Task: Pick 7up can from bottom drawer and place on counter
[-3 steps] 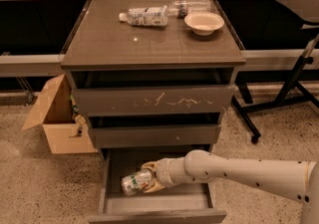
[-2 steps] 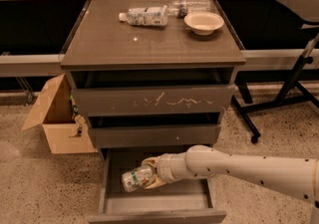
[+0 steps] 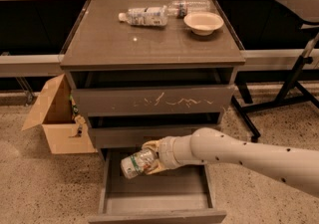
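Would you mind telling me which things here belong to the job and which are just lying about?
Job: 7up can, held by the gripper over the bottom drawer; counter.
Lying about: plastic bottle, second bottle, bowl, cardboard box.

You look steeply down at the cabinet [image 3: 149, 102] front from nearby: counter [image 3: 129, 44] at top, gripper [image 3: 148, 158] clasping the 7up can [image 3: 134, 164] over the bottom drawer [image 3: 164, 190].

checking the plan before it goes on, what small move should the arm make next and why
Probably keep lifting straight up toward the counter. The gripper is shut on the 7up can, tilted over the open bottom drawer, in front of the drawer front above; a straight rise toward the counter should clear it.
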Robot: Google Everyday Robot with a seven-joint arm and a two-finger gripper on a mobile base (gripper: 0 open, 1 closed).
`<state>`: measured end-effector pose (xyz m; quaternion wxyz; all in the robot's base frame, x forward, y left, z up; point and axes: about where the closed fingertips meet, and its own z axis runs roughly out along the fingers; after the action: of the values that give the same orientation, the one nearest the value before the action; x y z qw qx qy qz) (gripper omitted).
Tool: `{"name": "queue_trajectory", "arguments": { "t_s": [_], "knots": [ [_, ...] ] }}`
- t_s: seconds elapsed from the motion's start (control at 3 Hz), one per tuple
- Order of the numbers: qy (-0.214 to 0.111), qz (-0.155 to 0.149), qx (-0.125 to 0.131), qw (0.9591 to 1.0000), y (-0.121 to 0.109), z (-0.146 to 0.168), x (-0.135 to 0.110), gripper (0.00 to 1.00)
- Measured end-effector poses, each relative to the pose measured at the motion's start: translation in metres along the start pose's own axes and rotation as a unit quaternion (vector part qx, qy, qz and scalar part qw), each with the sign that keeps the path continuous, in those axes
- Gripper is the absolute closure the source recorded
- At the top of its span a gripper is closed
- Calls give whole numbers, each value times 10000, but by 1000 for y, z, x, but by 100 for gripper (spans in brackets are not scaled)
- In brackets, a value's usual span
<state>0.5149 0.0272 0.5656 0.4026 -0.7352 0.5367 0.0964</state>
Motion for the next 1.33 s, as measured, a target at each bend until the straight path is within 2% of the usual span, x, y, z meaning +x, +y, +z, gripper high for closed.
{"name": "queue_trajectory", "arguments": {
  "t_s": [0.33,0.67,1.0,1.33],
  "knots": [
    [268,-378,224,9987,-34,-39,-30,100],
    [300,-396,252,9984,-39,-43,-32,100],
    [409,-457,347,9975,-56,-58,-39,100],
    [696,-604,469,9946,-91,-96,-56,100]
  ]
}}
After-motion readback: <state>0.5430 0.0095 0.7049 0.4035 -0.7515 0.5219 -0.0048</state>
